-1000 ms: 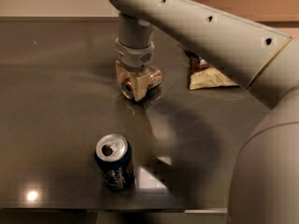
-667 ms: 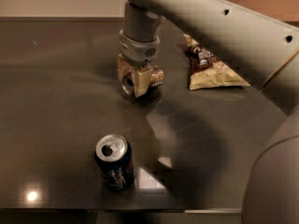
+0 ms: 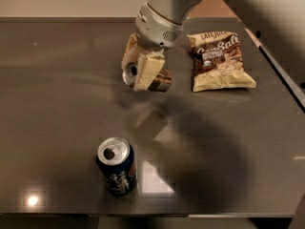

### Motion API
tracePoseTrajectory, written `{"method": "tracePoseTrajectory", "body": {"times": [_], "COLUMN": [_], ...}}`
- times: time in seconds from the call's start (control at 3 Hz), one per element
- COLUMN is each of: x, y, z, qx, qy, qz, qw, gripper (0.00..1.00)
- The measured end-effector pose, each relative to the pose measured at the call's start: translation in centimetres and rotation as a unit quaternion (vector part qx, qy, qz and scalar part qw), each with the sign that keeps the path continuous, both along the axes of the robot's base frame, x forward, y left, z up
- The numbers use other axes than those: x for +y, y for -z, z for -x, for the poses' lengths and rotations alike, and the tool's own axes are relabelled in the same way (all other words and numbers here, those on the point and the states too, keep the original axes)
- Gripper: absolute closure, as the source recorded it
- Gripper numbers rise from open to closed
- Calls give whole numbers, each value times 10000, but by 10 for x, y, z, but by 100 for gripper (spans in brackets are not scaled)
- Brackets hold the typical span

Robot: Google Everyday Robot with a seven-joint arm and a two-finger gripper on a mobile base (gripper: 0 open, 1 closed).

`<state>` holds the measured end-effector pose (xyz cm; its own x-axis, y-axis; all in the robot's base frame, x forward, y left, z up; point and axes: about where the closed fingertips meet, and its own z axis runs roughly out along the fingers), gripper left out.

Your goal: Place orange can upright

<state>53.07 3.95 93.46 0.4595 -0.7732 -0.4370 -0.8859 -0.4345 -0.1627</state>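
**Inspector A:** Camera view. State the edges and the open room.

**Inspector B:** The dark glossy table [image 3: 52, 109] fills the view. Its far edge runs straight across at 12 o'clock and its near edge at 6 o'clock. Its right edge slants from 1 o'clock down to 3 o'clock. The left edge is out of view. Open tabletop lies across the whole 9 o'clock side, and also at 4 to 5 o'clock. A broad open band separates the upper group of items from the lower one.

**Inspector A:** Where is the gripper, and what is its state?

**Inspector B:** The gripper [image 3: 137, 76] sits just above centre, towards 12 o'clock, on the grey arm [image 3: 167, 4] that comes in from 1 o'clock. Its cream fingers [image 3: 148, 68] are clamped on the orange can [image 3: 162, 82].

**Inspector A:** How does the can lie?

**Inspector B:** It is on its side between the fingers. Its silver top faces 8 o'clock and its coppery body sticks out towards 3 o'clock. It is held clear of the table.

**Inspector A:** Count the items.

**Inspector B:**
- Two cans: the orange one in the grip, and one blue can [image 3: 116, 168]. The blue can stands upright at 7 o'clock, near the front edge and well apart from the gripper. Its top is open.
- One snack bag [image 3: 219, 61], lying flat at 2 o'clock. It is beside the gripper without touching it, and close to the right edge.
- One gripper and one arm.
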Motion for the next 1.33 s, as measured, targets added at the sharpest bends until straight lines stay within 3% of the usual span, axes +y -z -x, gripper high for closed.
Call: {"method": "tracePoseTrajectory", "body": {"times": [0.33,0.67,1.0,1.33], "x": [-1,-8,-15,-21], "y": [-23,-36,-38,-36], "z": [25,43,53,56], "qx": [567,1109,1515,1787], "qy": [344,667,861,961], "qz": [-630,-1195,-1748,-2344], "qw": [9958,9844,9691,9507], "gripper": [100,100,100,100]}}
